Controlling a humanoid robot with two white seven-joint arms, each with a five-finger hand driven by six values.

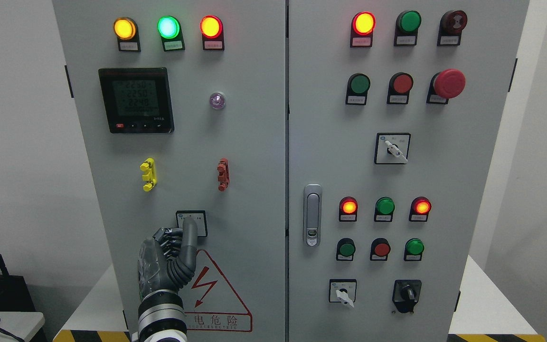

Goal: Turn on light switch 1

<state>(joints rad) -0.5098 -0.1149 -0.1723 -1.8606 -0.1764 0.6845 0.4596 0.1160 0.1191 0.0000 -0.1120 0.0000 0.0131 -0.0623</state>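
While its finger extends, left hand touches switch

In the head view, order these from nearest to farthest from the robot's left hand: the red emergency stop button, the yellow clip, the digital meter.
From the left hand:
1. Yellow clip, just above the hand, left door.
2. Digital meter, higher up on the left door.
3. Red emergency stop button, upper right of the right door.

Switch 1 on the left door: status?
Left hand up at selector switch, index fingertip on its knob, other fingers curled. Right hand not in view. Nothing else in the way.
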